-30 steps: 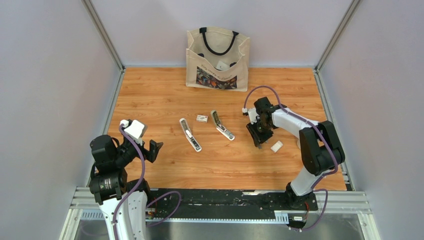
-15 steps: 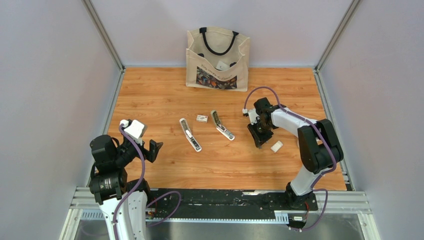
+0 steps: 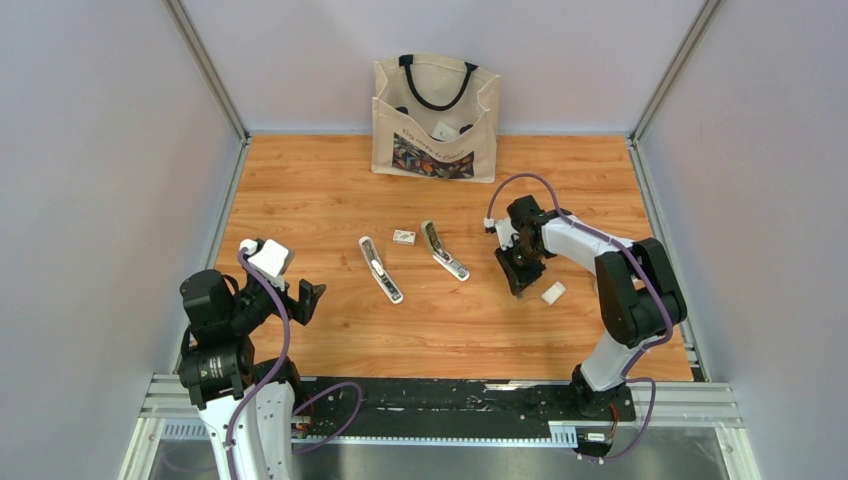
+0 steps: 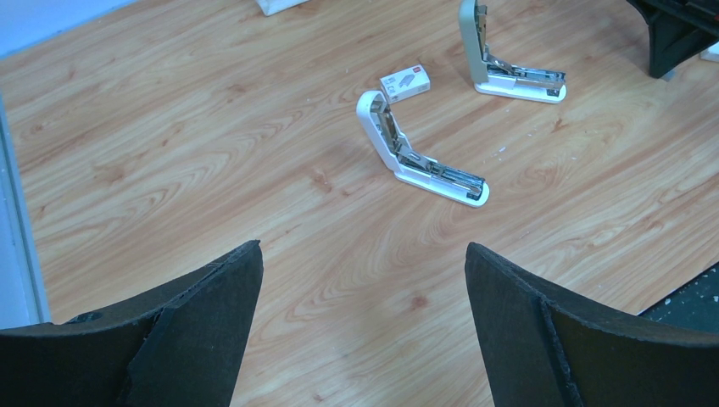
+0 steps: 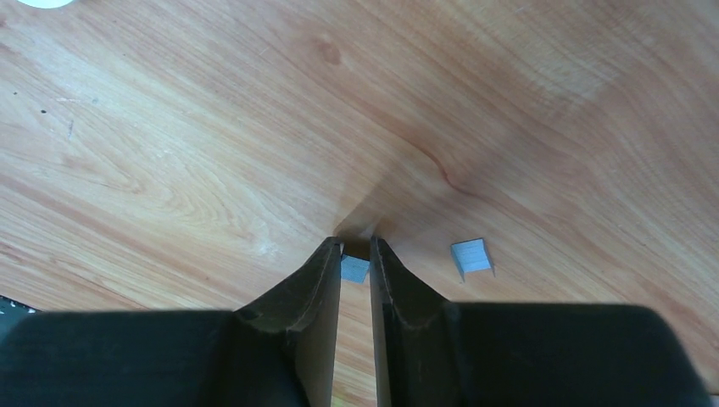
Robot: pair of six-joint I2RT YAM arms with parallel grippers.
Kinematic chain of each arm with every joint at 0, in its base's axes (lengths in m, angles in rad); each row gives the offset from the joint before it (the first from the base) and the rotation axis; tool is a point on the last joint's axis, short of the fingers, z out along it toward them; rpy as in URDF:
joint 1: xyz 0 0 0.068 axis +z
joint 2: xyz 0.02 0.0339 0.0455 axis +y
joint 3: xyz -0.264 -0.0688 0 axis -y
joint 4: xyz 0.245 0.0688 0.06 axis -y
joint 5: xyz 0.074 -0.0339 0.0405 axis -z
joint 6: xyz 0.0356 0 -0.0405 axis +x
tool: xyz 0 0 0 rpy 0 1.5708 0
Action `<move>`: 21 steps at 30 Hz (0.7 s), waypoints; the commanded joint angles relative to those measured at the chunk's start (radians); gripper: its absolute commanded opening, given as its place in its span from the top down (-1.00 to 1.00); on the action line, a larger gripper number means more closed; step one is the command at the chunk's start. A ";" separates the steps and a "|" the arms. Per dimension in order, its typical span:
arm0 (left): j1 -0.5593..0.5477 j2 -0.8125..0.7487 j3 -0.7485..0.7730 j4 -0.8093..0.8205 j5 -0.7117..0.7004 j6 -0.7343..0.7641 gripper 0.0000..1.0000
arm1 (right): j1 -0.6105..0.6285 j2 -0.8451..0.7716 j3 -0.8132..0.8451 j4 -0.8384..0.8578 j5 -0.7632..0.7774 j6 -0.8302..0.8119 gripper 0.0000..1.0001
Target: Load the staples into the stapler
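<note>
Right wrist view: squeeze the staples point(image 5: 354, 270) squarely, then lift straight, since a skewed pinch could snap or drop them. On the right gripper point(image 5: 356, 254) the jaws stand nearly together, tips touching the staples on both sides; a second strip point(image 5: 471, 256) lies loose. Top view: all this sits well right of the box point(image 3: 403, 237), which lies between the left stapler point(image 3: 381, 270) and right stapler point(image 3: 443, 250), both open. Left wrist view — left gripper point(image 4: 363, 254), jaws wide, empty.

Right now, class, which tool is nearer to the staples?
Right. The right tool is closed on a staple strip; the left tool hangs open far off, beyond the white stapler.
</note>
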 commanded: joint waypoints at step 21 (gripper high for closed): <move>0.016 -0.001 -0.005 0.021 0.015 0.008 -0.93 | 0.237 -0.062 0.009 0.039 0.073 -0.110 0.55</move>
